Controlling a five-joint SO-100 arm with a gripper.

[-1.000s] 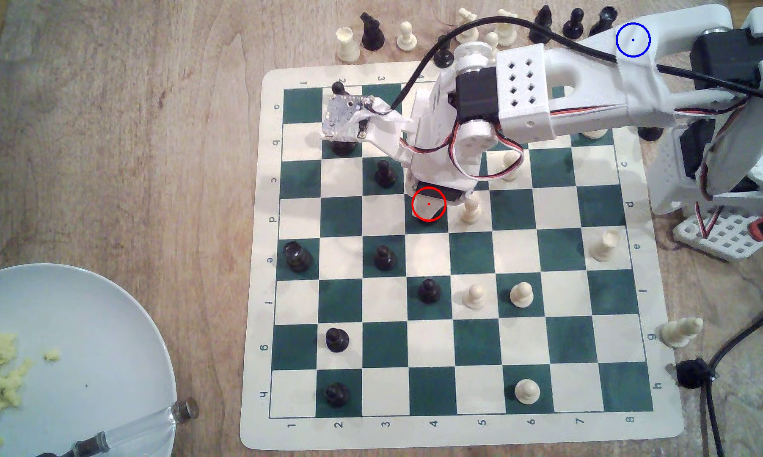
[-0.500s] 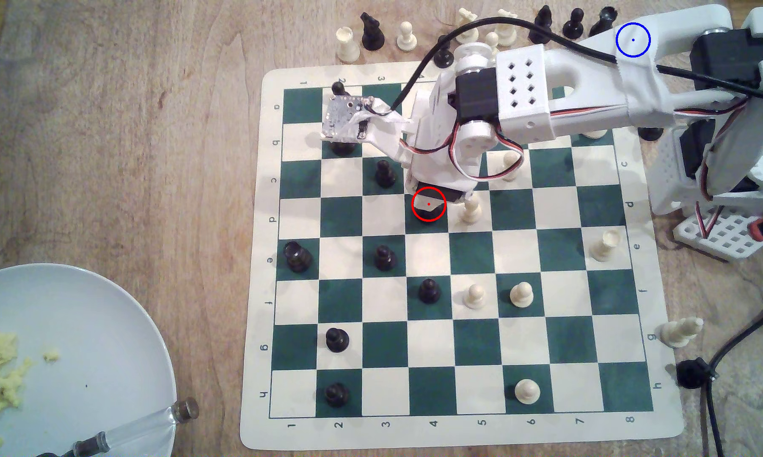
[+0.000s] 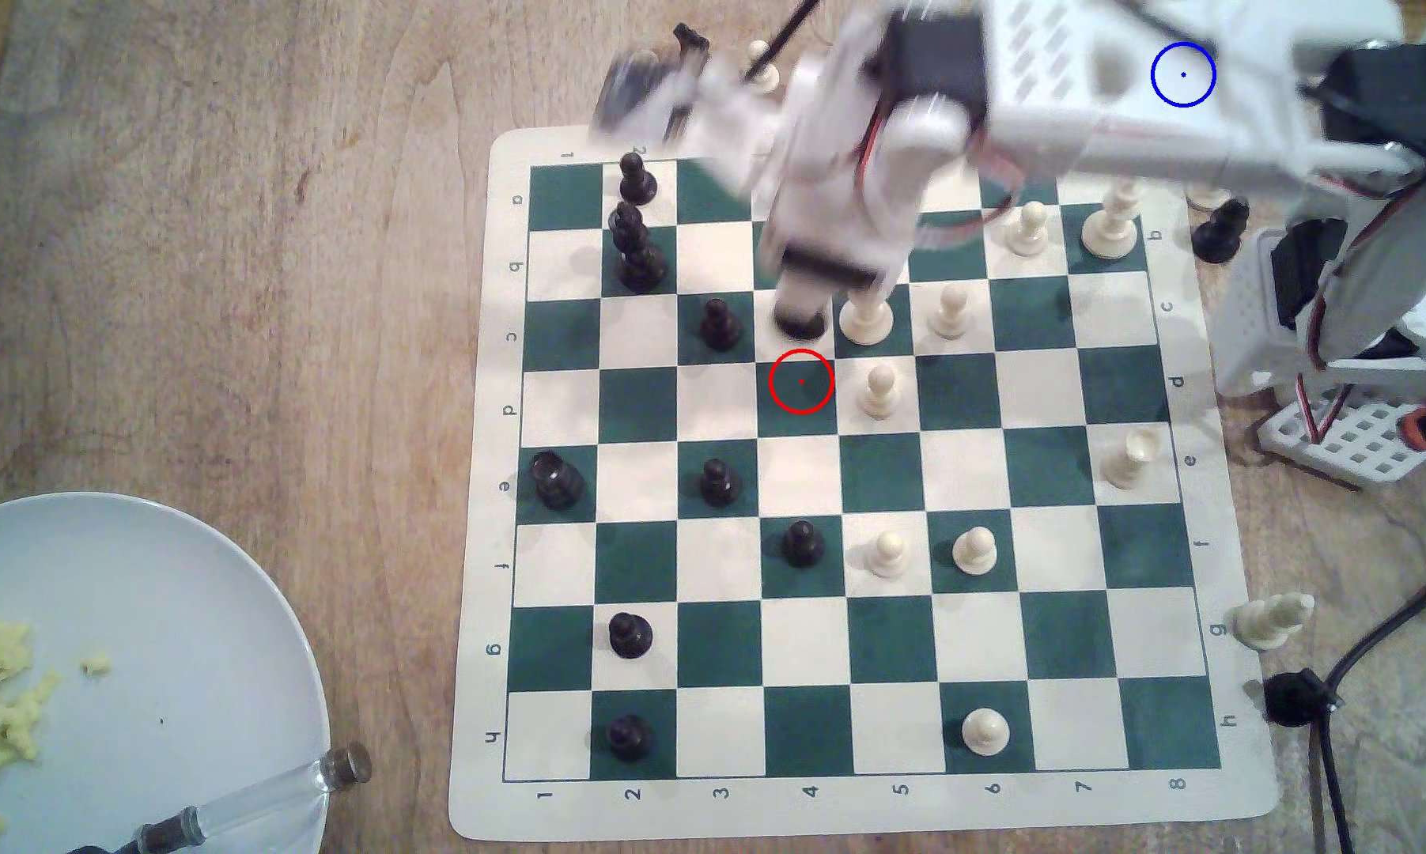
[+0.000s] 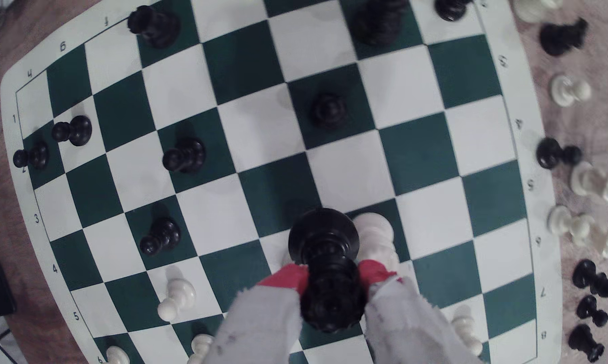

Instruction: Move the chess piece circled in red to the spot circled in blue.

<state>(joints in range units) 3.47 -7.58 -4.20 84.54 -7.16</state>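
Note:
The black queen (image 3: 800, 322) hangs above the chessboard (image 3: 808, 723), clear of its square, with my gripper (image 3: 800, 310) shut on it; the arm is motion-blurred. In the wrist view the red-tipped fingers (image 4: 284, 277) clamp the queen (image 4: 325, 241) around its upper body, its wide round base toward the board. The red circle (image 3: 801, 381) rings a bare dark-green square just below the queen in the exterior view. The blue circle (image 3: 1183, 75) sits at the exterior view's top right, drawn over my white arm, which hides the wood beneath.
A white piece (image 3: 865, 316) and a white pawn (image 3: 879, 390) stand close beside the queen, a black pawn (image 3: 719, 324) on its other side. Captured pieces (image 4: 591, 280) line the board's far edge. A plate (image 3: 159, 624) lies lower left; the arm's base (image 3: 1350, 345) at right.
The gripper has lifted the queen off the red-circled square and carried it toward the exterior view's top. That square now lies bare, and pieces earlier hidden by the arm show.

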